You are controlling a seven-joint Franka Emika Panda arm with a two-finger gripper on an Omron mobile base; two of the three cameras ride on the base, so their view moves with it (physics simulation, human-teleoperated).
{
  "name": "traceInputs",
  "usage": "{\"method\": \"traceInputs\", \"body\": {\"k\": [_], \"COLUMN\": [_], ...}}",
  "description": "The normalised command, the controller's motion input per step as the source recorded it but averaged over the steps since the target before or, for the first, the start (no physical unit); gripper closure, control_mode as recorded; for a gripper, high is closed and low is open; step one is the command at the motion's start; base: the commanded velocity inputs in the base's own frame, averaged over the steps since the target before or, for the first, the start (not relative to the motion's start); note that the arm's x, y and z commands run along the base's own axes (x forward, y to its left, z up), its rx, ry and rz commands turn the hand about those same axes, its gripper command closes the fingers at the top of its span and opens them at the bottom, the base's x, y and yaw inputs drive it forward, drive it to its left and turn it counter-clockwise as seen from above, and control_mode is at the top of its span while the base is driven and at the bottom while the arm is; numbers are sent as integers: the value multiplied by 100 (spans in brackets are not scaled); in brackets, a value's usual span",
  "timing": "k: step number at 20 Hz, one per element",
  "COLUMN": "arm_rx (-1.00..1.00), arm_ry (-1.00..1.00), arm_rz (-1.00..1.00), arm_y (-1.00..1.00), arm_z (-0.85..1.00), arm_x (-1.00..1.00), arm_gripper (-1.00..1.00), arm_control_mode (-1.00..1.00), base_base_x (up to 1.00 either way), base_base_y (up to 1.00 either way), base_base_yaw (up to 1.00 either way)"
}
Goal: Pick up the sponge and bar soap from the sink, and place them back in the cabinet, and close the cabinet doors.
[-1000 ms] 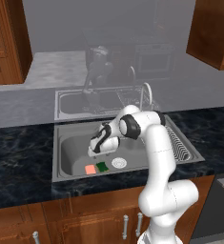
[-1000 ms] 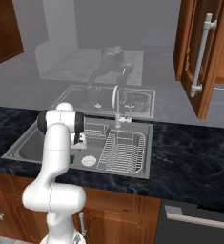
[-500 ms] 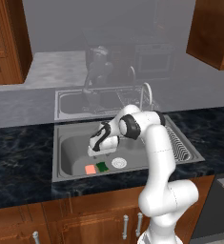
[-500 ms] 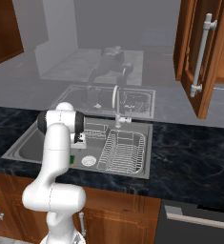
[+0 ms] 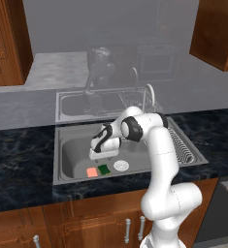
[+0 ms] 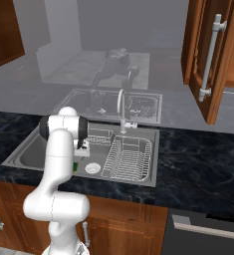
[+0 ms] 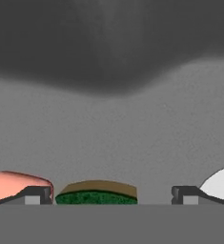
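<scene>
Step in hand: approach for the first pick, sponge looks like the target. Nothing grasped yet.

End effector [image 5: 100,154] hangs inside the sink [image 5: 69,150], above the basin floor, pointing down toward the front edge. In the hand view its two fingertips [image 7: 35,194] stand well apart, and the sponge [image 7: 96,192] sits in the gap between them, nearer the left tip. So fingers apart, holding nothing.

Positions relative to the sink's round white drain [image 5: 121,165]: sponge [image 5: 104,169] just beside the drain, on its left in the left base view; bar soap [image 5: 91,172] touching or nearly touching the sponge on the far side from the drain. Can't tell if there's a gap between the two. Both lie flat on the basin floor near the front wall.

Cabinet door [image 6: 210,60] with its bar handle is swung open, up and to the right of the sink.

Next move, my read: shift slightly to centre the sponge between the tips, descend straight down, close. Risk: the left finger lands on the soap, since the two sit so close. Soap pick, cabinet placement and closing the doors are all still to do.
</scene>
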Motion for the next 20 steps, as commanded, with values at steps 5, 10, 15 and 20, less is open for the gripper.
{"method": "traceInputs", "body": {"k": [5, 10, 15, 20], "arm_rx": [0, 0, 0, 0], "arm_ry": [6, 4, 2, 0], "arm_rz": [0, 0, 0, 0], "arm_y": [0, 0, 0, 0], "arm_z": [-1, 0, 0, 0], "arm_x": [-10, -9, -8, -10], "arm_gripper": [-100, -100, -100, -100], "arm_control_mode": [-100, -100, -100, -100], "base_base_x": [0, 0, 0, 0], "base_base_y": [0, 0, 0, 0], "base_base_yaw": [0, 0, 0, 0]}}
